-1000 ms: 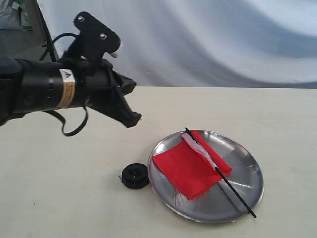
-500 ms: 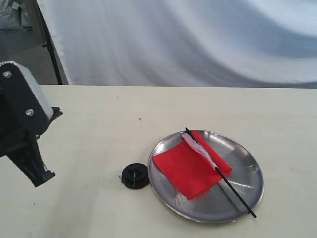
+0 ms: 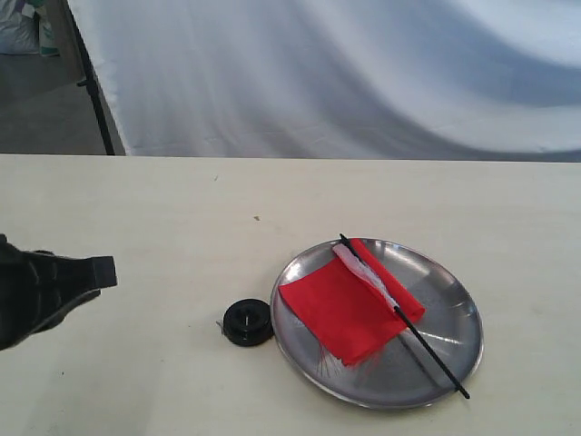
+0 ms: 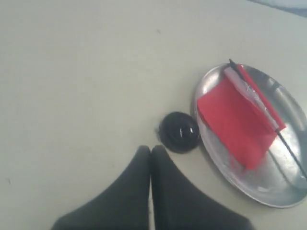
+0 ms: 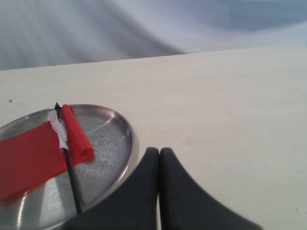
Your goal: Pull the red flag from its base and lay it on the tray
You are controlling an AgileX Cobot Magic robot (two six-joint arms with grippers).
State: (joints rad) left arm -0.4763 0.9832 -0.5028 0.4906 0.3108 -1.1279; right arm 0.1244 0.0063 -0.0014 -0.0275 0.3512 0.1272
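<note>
The red flag [image 3: 349, 304] lies flat on the steel tray [image 3: 454, 345], its black pole running from the tray's far rim to past the near right rim. The black base [image 3: 247, 322] sits alone on the table just left of the tray. My left gripper [image 3: 100, 271] is low at the left edge, well apart from the base, and shut with nothing in it. In the left wrist view the gripper [image 4: 150, 149] points toward the base [image 4: 180, 132], tray [image 4: 268, 191] and flag [image 4: 240, 117]. My right gripper [image 5: 159, 151] is shut and empty beside the tray [image 5: 122, 143] and flag [image 5: 38, 153]; the exterior view does not show it.
A cream table [image 3: 272, 200] carries everything. Behind it hangs a white cloth backdrop [image 3: 363, 73], with a dark stand pole [image 3: 91, 86] at the far left.
My left arm has pulled back leftward and dropped lower, from above the table's middle-left to the left edge. Flag, tray and base have not moved.
</note>
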